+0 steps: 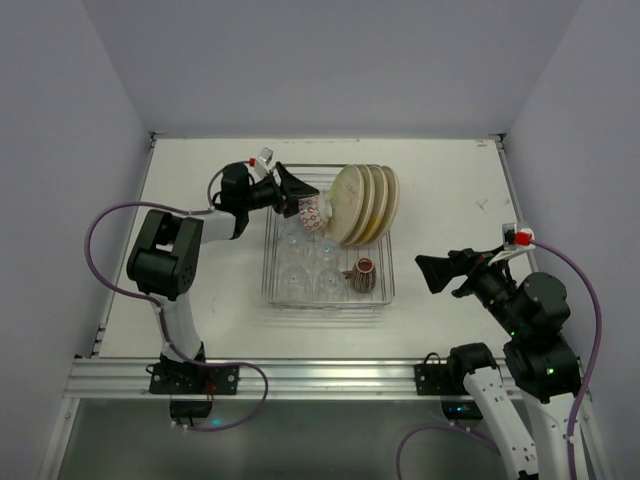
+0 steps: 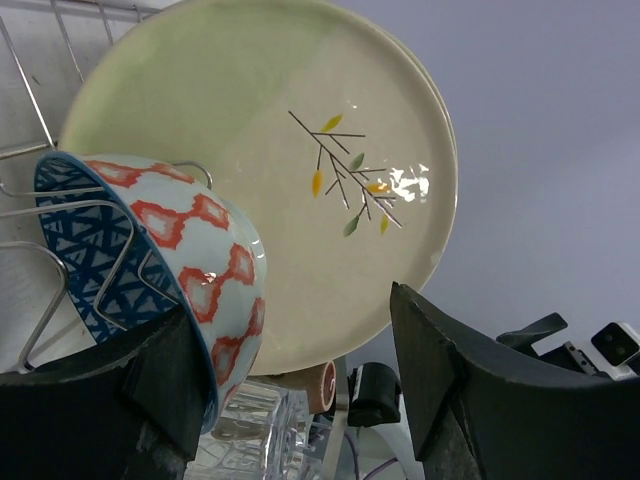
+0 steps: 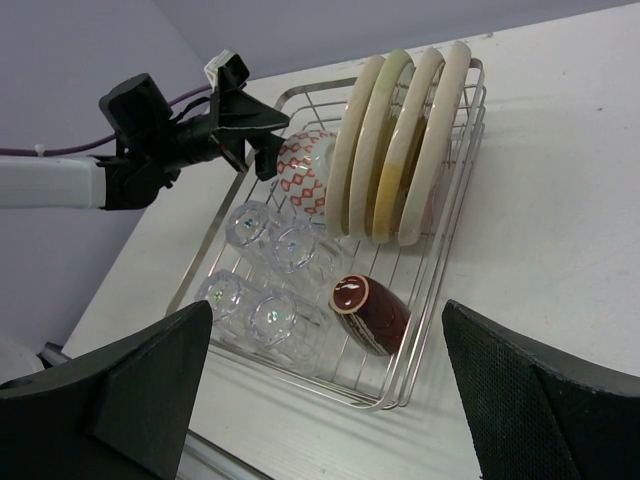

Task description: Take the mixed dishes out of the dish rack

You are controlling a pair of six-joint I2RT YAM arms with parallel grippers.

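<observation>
The dish rack point(image 1: 268, 262) is a silver wire basket in the middle of the table. Several cream and pale-green plates point(image 1: 362, 203) stand on edge in its far part. A patterned bowl point(image 1: 312, 213) with a blue inside leans against the front plate point(image 2: 330, 150). My left gripper point(image 1: 298, 195) is at this bowl point(image 2: 195, 240). Its left finger point(image 2: 150, 390) lies at the rim, and its right finger point(image 2: 480, 380) stands apart from the bowl wall. A dark brown mug point(image 3: 370, 310) stands upside down, with several clear glasses point(image 3: 265, 280) beside it. My right gripper point(image 1: 432, 272) hangs open to the right of the rack.
The rack's wire prongs point(image 2: 60, 250) cross in front of the bowl's mouth. Grey walls close the table in on three sides. White tabletop point(image 1: 450, 190) stretches to the right of the rack, and more of it point(image 1: 200, 290) to the left.
</observation>
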